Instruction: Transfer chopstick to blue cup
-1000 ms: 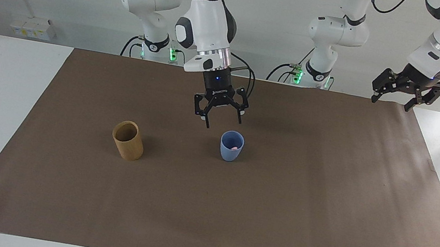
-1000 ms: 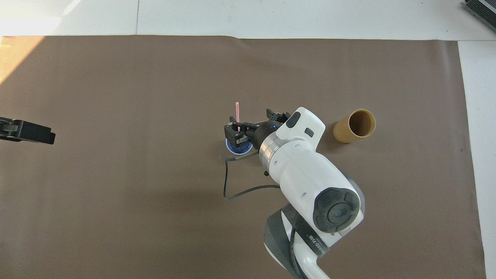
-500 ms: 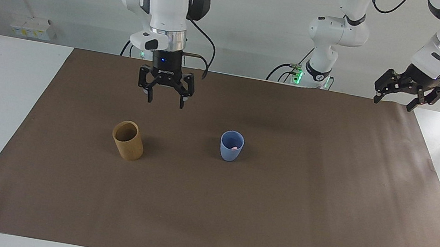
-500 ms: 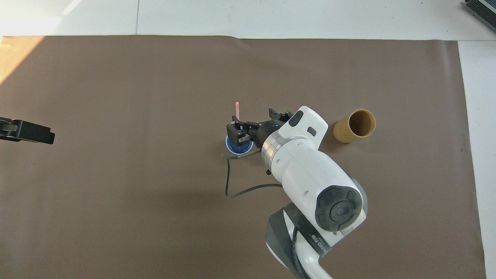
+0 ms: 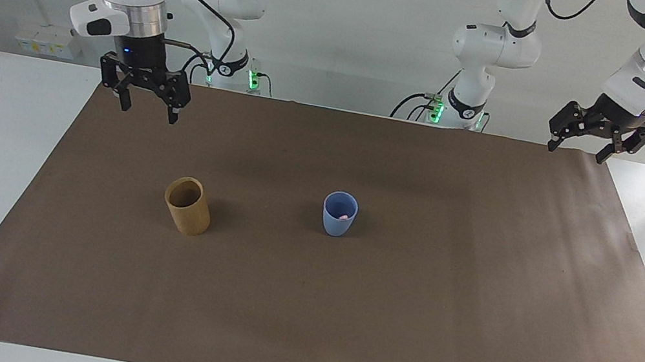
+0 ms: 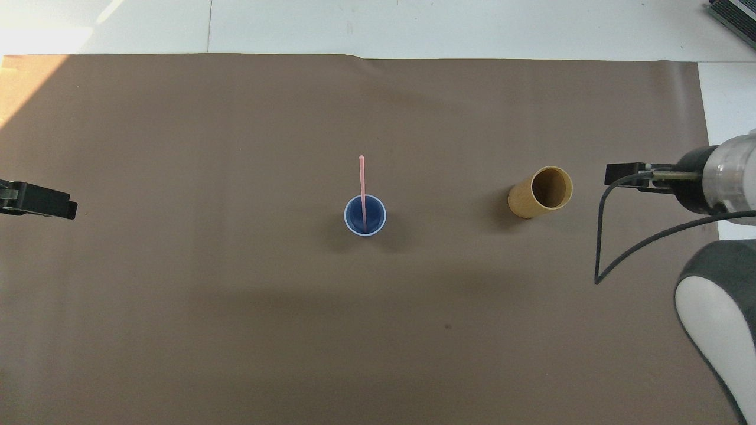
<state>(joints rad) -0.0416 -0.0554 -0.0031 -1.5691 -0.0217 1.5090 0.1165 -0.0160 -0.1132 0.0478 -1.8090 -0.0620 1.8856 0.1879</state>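
Note:
The blue cup [image 5: 339,214] stands upright on the middle of the brown mat, and it also shows in the overhead view [image 6: 365,216]. The pale pink chopstick [image 6: 362,188] stands in it and leans over the rim away from the robots; only its pink tip [image 5: 343,216] shows in the facing view. My right gripper [image 5: 148,111] is open and empty, raised over the mat's corner at the right arm's end, and it enters the overhead view [image 6: 627,176] from the side. My left gripper [image 5: 574,152] is open and empty and waits over the mat's corner at the left arm's end [image 6: 39,202].
A tan-brown cylindrical cup [image 5: 187,205] stands on the mat beside the blue cup, toward the right arm's end [image 6: 540,192]. The brown mat [image 5: 403,325] covers most of the white table.
My right gripper has drawn back from over the blue cup and swung toward the right arm's end of the table. The chopstick stays in the cup. The left arm has not moved.

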